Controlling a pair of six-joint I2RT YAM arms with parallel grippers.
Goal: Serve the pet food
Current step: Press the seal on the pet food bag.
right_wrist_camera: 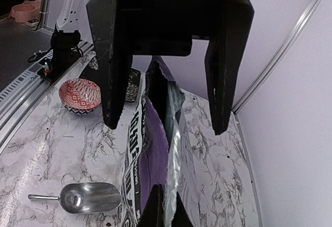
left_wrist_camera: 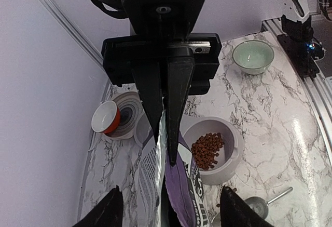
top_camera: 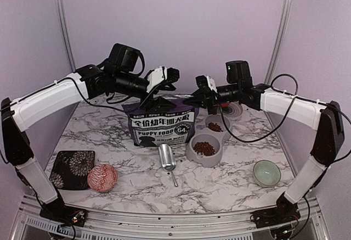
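on the marble table (top_camera: 230, 182), right gripper (left_wrist_camera: 166, 146) pinches the purple bag (top_camera: 159, 129) at its top; left gripper (right_wrist_camera: 167, 125) hangs spread above it. pet food (top_camera: 204, 148) lies beside the bag.

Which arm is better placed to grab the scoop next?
Left, likely: the left tool hangs open over the bag, holding nothing; the right tool is shut on the bag's top edge.

One purple bag (top_camera: 159, 127) is pinched between the fingers of the right gripper (left_wrist_camera: 167, 144) and straddled by those of the left gripper (right_wrist_camera: 167, 127). Below the fingertips lie two heaps of pet food (top_camera: 204, 148) in one grey feeder (top_camera: 192, 152), one metal scoop (top_camera: 167, 157), three bowls: red patterned bowl (top_camera: 102, 177), green bowl (top_camera: 266, 172), orange bowl (left_wrist_camera: 105, 118); and two plates: floral plate (top_camera: 72, 168), swirled plate (left_wrist_camera: 128, 114).
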